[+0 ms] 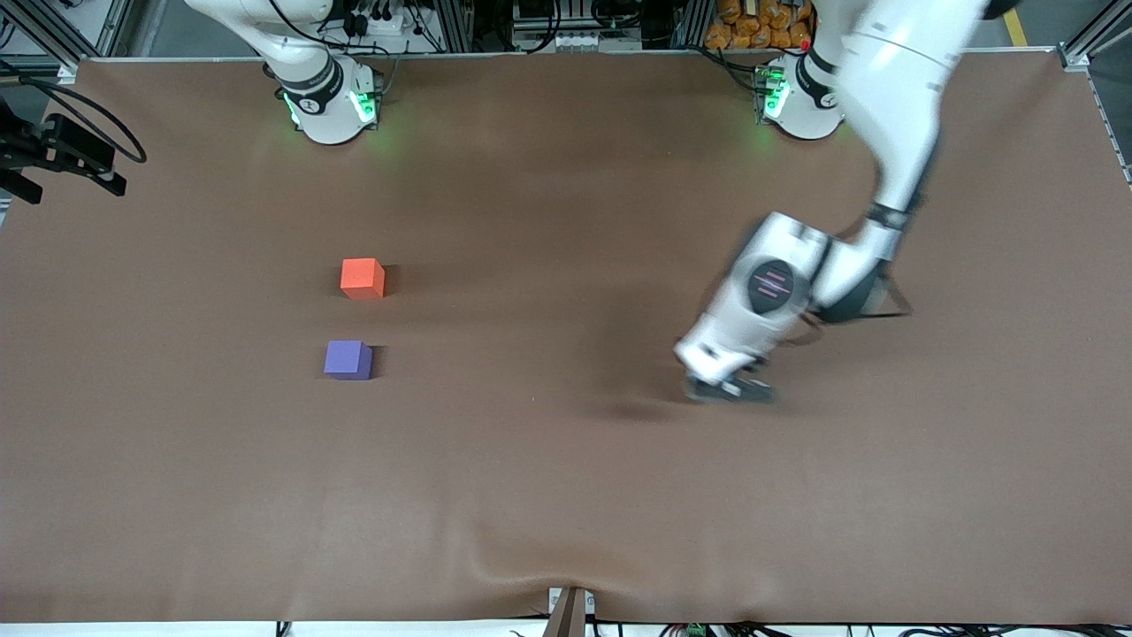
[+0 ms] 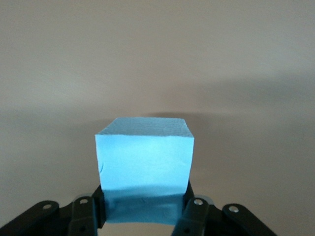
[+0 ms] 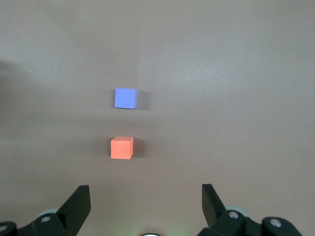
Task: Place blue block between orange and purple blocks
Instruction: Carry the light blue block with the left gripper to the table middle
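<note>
The orange block (image 1: 363, 278) and the purple block (image 1: 348, 360) sit apart on the brown table, toward the right arm's end; the purple one is nearer the front camera. Both show in the right wrist view, orange (image 3: 121, 147) and purple (image 3: 125, 98). My left gripper (image 1: 730, 389) is low over the table toward the left arm's end. In the left wrist view it (image 2: 145, 209) is shut on the light blue block (image 2: 144, 157). The blue block is hidden under the hand in the front view. My right gripper (image 3: 146, 196) is open and empty, high above the table, and the arm waits.
The brown table cover (image 1: 566, 495) has a wrinkle at its front edge. The right arm's base (image 1: 327, 97) and the left arm's base (image 1: 800, 102) stand along the edge farthest from the front camera. My black right gripper (image 1: 62, 155) sits at the right arm's end.
</note>
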{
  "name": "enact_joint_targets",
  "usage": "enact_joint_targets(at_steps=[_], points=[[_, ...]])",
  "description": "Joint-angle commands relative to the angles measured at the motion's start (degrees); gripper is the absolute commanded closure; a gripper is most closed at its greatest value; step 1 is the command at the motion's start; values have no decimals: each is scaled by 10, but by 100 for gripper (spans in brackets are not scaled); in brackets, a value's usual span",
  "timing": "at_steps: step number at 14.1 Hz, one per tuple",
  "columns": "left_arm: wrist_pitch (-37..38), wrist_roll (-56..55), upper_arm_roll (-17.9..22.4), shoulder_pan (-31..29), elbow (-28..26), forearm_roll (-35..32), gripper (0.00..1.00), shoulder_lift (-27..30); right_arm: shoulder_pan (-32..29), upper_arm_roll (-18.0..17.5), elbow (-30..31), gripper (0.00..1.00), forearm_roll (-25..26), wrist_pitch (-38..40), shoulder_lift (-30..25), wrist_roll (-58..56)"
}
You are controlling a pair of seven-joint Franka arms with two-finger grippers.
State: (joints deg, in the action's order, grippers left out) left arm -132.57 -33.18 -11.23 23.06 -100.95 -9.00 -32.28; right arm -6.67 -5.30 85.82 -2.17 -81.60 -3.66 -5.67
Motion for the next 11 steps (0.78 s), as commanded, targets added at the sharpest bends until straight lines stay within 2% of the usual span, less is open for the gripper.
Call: enact_joint_targets(at_steps=[1, 4, 6, 9, 10, 11], points=[[7, -137, 8, 101, -9, -3, 65, 9, -12, -6, 6, 0, -11, -5, -6, 2], [7, -275, 8, 202, 28, 6, 63, -29, -11, -7, 6, 0, -11, -4, -6, 1], [7, -329, 8, 234, 76, 6, 60, -65, -10, -7, 6, 0, -11, -4, -6, 0], [7, -344, 8, 244, 110, 12, 44, -83, -7, -8, 4, 0, -11, -5, -5, 1], [7, -346, 8, 244, 127, 13, 36, -93, -7, -8, 4, 0, -12, -5, -5, 1], [7, -344, 9, 244, 140, 11, 22, -102, -7, -9, 4, 0, -12, -5, -5, 1]])
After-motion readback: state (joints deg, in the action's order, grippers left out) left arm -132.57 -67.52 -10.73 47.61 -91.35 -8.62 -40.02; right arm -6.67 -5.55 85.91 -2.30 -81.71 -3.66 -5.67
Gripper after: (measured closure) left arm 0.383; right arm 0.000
